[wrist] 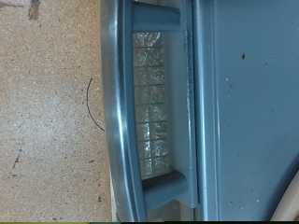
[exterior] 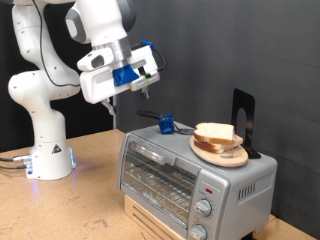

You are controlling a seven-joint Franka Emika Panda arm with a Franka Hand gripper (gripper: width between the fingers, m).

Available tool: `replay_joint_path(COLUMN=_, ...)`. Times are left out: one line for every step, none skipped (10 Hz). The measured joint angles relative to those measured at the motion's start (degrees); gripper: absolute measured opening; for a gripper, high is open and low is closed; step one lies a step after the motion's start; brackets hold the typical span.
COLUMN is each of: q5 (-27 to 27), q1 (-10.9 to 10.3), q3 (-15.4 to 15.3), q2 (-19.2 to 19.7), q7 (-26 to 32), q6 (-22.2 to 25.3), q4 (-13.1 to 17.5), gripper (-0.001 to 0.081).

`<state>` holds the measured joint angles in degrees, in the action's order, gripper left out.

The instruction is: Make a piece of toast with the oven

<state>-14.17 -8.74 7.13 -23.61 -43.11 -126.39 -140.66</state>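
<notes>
A white Franka arm is reaching over a wooden table [exterior: 95, 160], with its gripper [exterior: 143, 87] hanging in the air above the toaster oven [exterior: 190, 175] and touching nothing. The gripper is holding nothing: no object is showing between its fingers in the exterior view, and the wrist view is showing no fingers at all. The fingers are spread wide apart.

Below the gripper, and toward the exterior view's right, the silver-grey oven is sitting on a pale wooden base [exterior: 150, 218]. Its glass door [exterior: 158, 178] is standing closed, with the wire rack showing behind it, and two round knobs [exterior: 203, 208] are sitting at the door's right end. The wrist view is looking down onto the oven, showing the door handle [wrist: 159, 103] and the rack through the glass.

The piece of toast [exterior: 215, 133] is resting on top of another bread slice on a round wooden plate [exterior: 222, 153], which is sitting on the oven's roof, well apart from the gripper, lower and toward the exterior view's right. A black stand [exterior: 244, 122] is rising just behind the plate. A small blue object [exterior: 166, 125] is sitting on the oven's roof, nearly under the gripper.
</notes>
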Motion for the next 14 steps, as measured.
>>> replay_joint_path(q5=-0.01, q1=0.0, q3=-0.1, q2=-0.04, q7=0.0, q6=0.02, q4=0.0, gripper=0.0809)
replay_joint_path(q5=-1.92, q1=-0.3, q3=0.16, q2=-0.2, q7=1.6, q6=0.02, q4=-0.09, gripper=0.0809)
replay_joint_path(q5=-3.73, q1=-0.41, q3=0.62, q2=-0.45, q7=3.45, q6=-0.35, q4=-0.52, gripper=0.0809)
replay_joint_path(q5=-4.56, q1=-0.4, q3=0.93, q2=-0.56, q7=4.12, q6=-1.47, q4=-1.55, gripper=0.0809)
replay_joint_path(q5=-4.65, q1=-0.38, q3=1.12, q2=-0.41, q7=4.18, q6=-2.32, q4=-2.76, gripper=0.0809)
replay_joint_path(q5=-4.65, q1=-0.3, q3=1.14, q2=-0.04, q7=4.18, q6=-3.82, q4=-3.93, gripper=0.0809)
replay_joint_path(q5=-4.65, q1=-0.3, q3=1.12, q2=0.6, q7=4.18, q6=-6.05, q4=-5.14, gripper=0.0809)
replay_joint_path(q5=-4.65, q1=-0.31, q3=0.94, q2=1.79, q7=4.12, q6=-8.8, q4=-6.18, gripper=0.0809)
replay_joint_path(q5=-4.65, q1=-0.35, q3=0.57, q2=3.27, q7=4.1, q6=-11.28, q4=-6.92, gripper=0.0809)
replay_joint_path(q5=-4.65, q1=-0.45, q3=0.19, q2=4.82, q7=4.1, q6=-13.24, q4=-7.36, gripper=0.0809)
replay_joint_path(q5=-4.65, q1=-0.5, q3=-0.16, q2=6.24, q7=4.1, q6=-14.75, q4=-7.66, gripper=0.0809)
replay_joint_path(q5=-4.65, q1=-0.52, q3=-0.39, q2=7.41, q7=4.14, q6=-16.03, q4=-7.94, gripper=0.0809)
replay_joint_path(q5=-4.65, q1=-0.53, q3=-0.41, q2=8.26, q7=4.17, q6=-16.88, q4=-8.2, gripper=0.0809)
replay_joint_path(q5=-4.65, q1=-0.51, q3=-0.34, q2=8.86, q7=4.24, q6=-17.66, q4=-8.5, gripper=0.0809)
